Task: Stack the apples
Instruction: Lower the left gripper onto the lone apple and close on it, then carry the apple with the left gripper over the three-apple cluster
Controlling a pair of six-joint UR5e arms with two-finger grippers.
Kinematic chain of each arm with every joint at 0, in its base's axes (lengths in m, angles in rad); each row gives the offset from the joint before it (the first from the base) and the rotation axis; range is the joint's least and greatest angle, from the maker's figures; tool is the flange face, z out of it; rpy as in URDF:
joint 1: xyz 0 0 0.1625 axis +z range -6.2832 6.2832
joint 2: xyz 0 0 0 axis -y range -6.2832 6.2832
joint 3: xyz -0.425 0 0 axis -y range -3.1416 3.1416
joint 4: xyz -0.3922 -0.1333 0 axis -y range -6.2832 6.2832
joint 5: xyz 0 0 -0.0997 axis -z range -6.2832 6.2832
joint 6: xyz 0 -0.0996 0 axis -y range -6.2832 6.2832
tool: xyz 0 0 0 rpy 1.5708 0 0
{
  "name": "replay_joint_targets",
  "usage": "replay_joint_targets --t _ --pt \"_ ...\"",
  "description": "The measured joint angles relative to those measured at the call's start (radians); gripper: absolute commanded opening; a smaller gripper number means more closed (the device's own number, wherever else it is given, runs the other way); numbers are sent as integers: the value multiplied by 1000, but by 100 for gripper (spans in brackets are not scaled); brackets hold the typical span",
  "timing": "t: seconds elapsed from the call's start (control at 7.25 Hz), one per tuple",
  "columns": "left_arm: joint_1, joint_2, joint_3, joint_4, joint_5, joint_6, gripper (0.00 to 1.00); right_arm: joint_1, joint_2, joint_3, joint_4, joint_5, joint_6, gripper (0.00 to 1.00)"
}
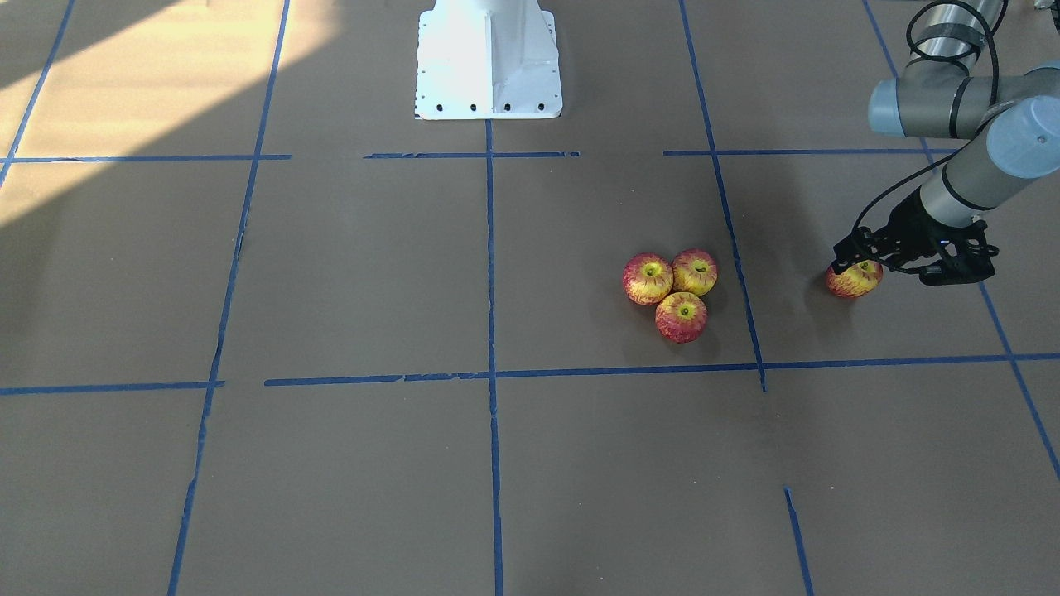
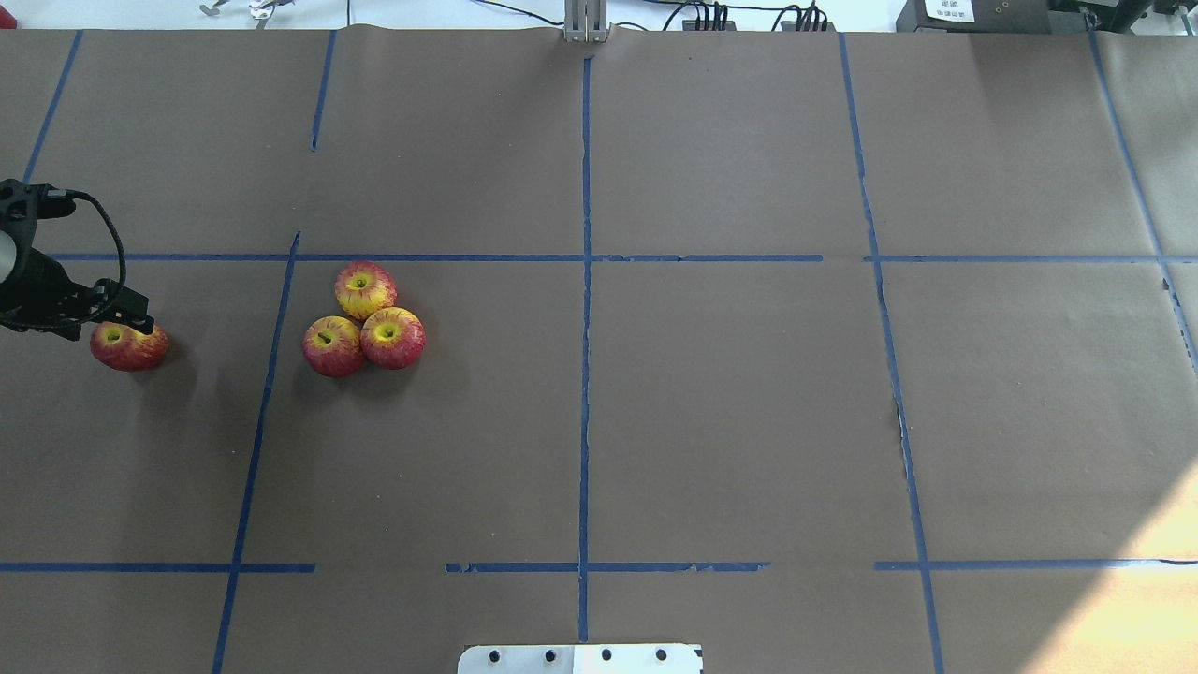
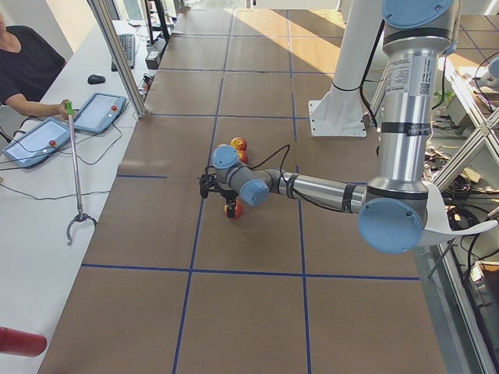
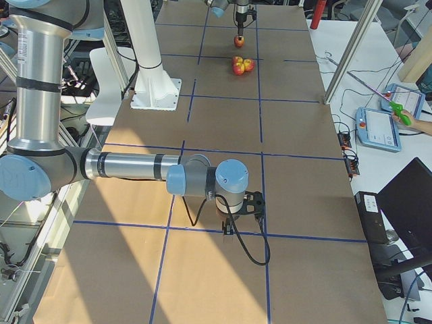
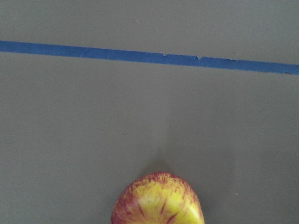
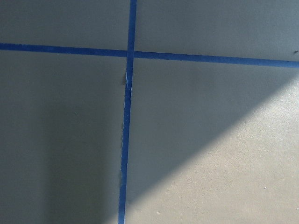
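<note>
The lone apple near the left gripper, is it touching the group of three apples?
Apart. The overhead view shows bare paper and a blue tape line between the lone apple and the three clustered apples.

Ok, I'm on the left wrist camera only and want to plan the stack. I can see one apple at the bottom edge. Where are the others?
Observer: The other three apples sit in one touching cluster on the table, none on top of another.
Operator: Right beside mine?
Observer: No, your lone apple lies apart from them, across a blue tape line.
Operator: And the right arm?
Observer: The right gripper hangs over a tape crossing near the table's other end, away from every apple.
</note>
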Motion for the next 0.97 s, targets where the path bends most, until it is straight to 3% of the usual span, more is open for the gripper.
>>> replay_joint_targets --t 0.28,0.41,0.69,0.83,0.97 --pt "10 -8 33 -7 27 -1 99 0 0 0 -1 0 0 100" --pt "12 -13 44 -14 33 -1 92 0 0 0 -1 0 0 100" --pt "14 -27 53 -19 37 -3 20 0 0 0 -1 0 0 100" --pt "14 -31 54 -19 38 -4 0 0 0 0 -1 0 0 100" --pt "14 -34 51 -18 36 -9 0 0 0 0 -1 0 0 100"
